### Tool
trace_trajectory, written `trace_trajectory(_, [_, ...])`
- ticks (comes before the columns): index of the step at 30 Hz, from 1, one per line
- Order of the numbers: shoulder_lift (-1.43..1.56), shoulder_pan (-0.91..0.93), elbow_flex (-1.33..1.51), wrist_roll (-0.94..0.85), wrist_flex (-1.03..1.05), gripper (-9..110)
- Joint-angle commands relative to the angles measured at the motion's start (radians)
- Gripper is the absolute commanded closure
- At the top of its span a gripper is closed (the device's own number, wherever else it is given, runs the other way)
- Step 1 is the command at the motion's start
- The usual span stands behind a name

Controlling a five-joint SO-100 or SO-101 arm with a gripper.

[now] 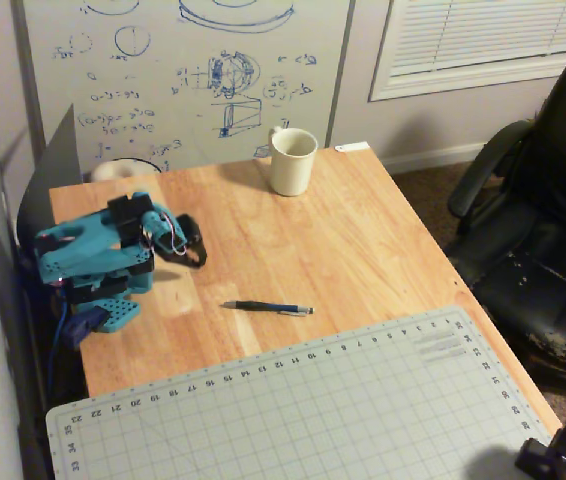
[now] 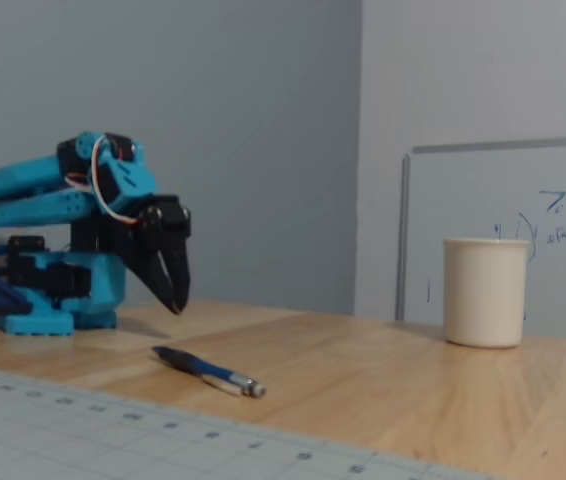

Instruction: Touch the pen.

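Jaws of the blue arm's black gripper (image 2: 175,305) look pressed together, empty, tips pointing down above the wooden tabletop (image 1: 343,240) at left of the fixed view. Thin dark pen with bluish barrel (image 1: 268,307) (image 2: 206,371) lies flat lower-centre, apart from them. Cream mug (image 1: 292,161) stands upper centre.

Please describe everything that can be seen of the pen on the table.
The pen is thin, with a dark body, a bluish barrel and a silvery end. It lies flat on the bare wooden table, its tip pointing left in the overhead view, just above the edge of the grey cutting mat. Nothing touches it: the gripper hangs above the table, apart from the pen, and the cream mug stands far off.
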Motion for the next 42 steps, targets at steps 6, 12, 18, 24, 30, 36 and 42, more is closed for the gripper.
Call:
trace_trajectory(6, [-0.345,0.011,-0.419,-0.003,-0.009,101])
trace_trajectory(12, [-0.673,0.017,-0.732,0.011,-0.009,101])
trace_trajectory(18, [-0.999,0.132,-1.006,0.000,-0.009,101])
trace_trajectory(24, [-1.293,0.238,-1.201,-0.002,-0.009,101])
trace_trajectory(30, [-1.543,0.256,-1.339,-0.003,-0.009,101])
trace_trajectory(36, [-1.730,0.262,-1.453,0.009,-0.009,101])
trace_trajectory(42, [-1.856,0.328,-1.540,-0.003,-0.009,101])
